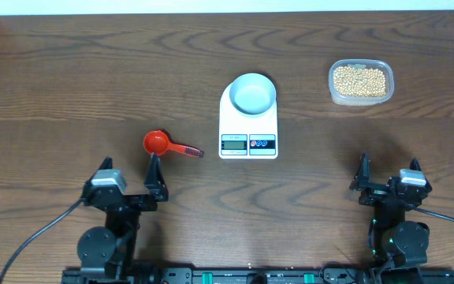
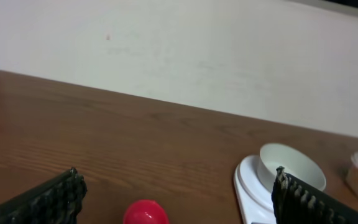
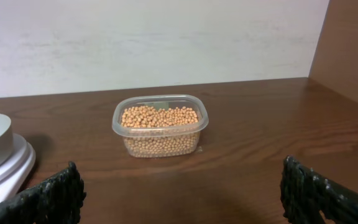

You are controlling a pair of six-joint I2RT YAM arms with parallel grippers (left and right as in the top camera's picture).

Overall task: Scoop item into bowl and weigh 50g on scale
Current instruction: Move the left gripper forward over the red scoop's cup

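The tan beans (image 1: 359,80) fill a clear plastic tub (image 1: 334,88) at the back right; they also show in the right wrist view (image 3: 159,117). The pale blue-grey bowl (image 1: 254,93) stands empty on the white scale (image 1: 233,118) at the table's middle, and both show in the left wrist view, bowl (image 2: 291,167) on scale (image 2: 248,186). A red scoop (image 1: 158,143) lies left of the scale, just ahead of my left gripper (image 1: 154,178), which is open and empty. My right gripper (image 1: 388,178) is open and empty near the front right.
The scale's display and two buttons (image 1: 248,143) face the front edge. A pale wall (image 3: 154,37) runs behind the table's far edge. Bare wood lies between the grippers and the objects.
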